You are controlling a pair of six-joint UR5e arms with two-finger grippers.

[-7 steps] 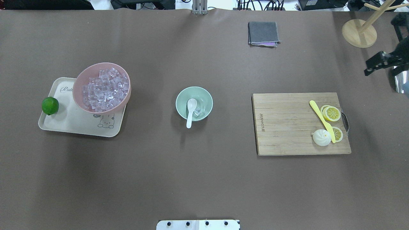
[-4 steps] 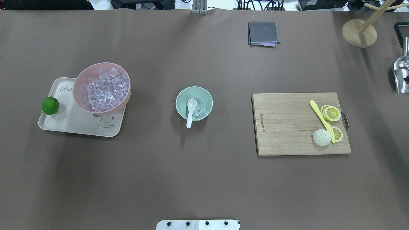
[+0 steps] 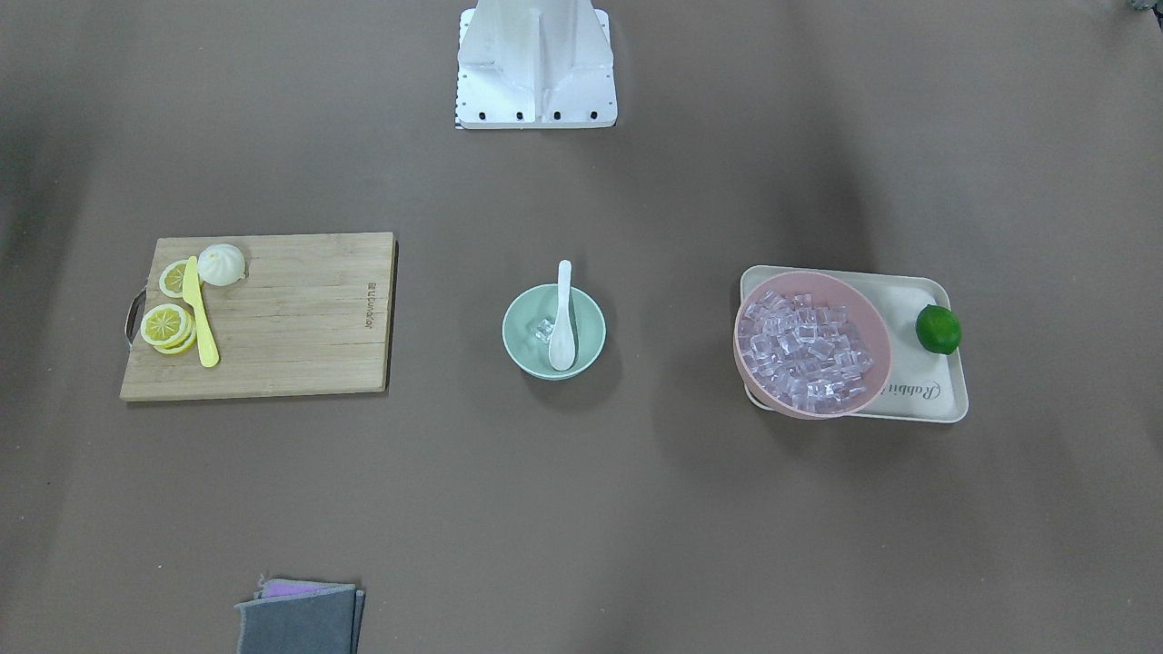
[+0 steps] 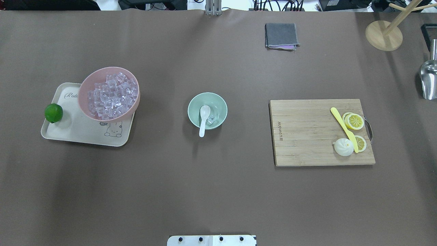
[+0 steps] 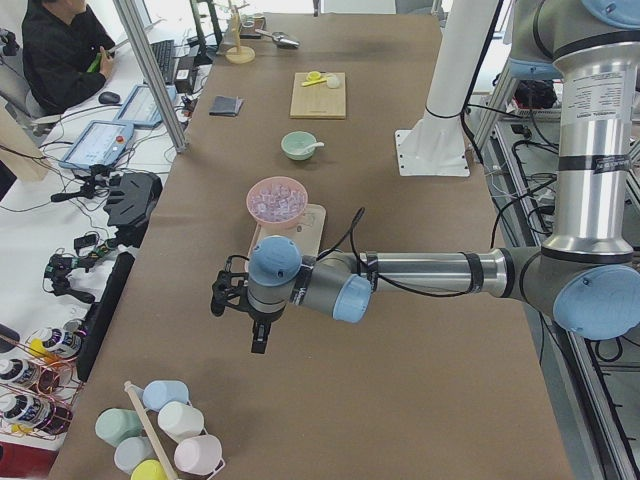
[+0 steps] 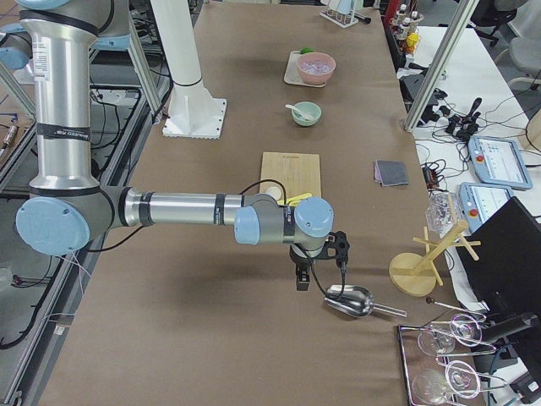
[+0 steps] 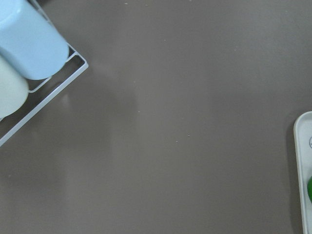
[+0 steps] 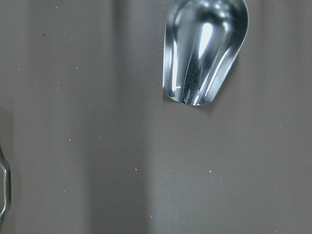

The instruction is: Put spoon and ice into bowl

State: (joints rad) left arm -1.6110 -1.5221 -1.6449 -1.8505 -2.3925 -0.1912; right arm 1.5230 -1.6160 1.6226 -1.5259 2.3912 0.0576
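Spoon (image 4: 203, 122) is in the mint bowl (image 4: 217, 102) at counter (image 4: 218, 191) centre: scoop down inside, handle leaning over the near rim and sticking out toward the robot base. A little ice (image 4: 211, 119) lies in the bowl bottom, just right of the scoop. I count maybe two cubes but can't resolve them.

The rest of the ice sits heaped in the pink bowl (image 4: 83, 91) on the left. That bowl rests tilted on the far right corner of the beige tray (image 4: 78, 135). A lime (image 4: 53, 113) sits on the tray's left edge.

Right of centre is the cutting board (image 4: 304, 133), with a yellow knife (image 4: 344, 129), lemon slices (image 4: 355, 121) and a white bun (image 4: 343, 147) along its right side. A grey folded cloth (image 4: 281, 35) lies at the far edge. A wooden stand (image 4: 384, 36) is in the far right corner.

Left hand (image 5: 228, 298) hovers over bare counter at the far left end, between the tray and a rack of mugs (image 5: 165, 425). Can't tell whether its fingers are spread or pressed together, since it shows only in the side view.

Right hand (image 6: 340, 252) hovers at the far right end, just above a metal scoop (image 8: 204, 48) lying on the counter near the stand. Finger state can't be told there either.

Neither hand is near the bowl or the spoon.
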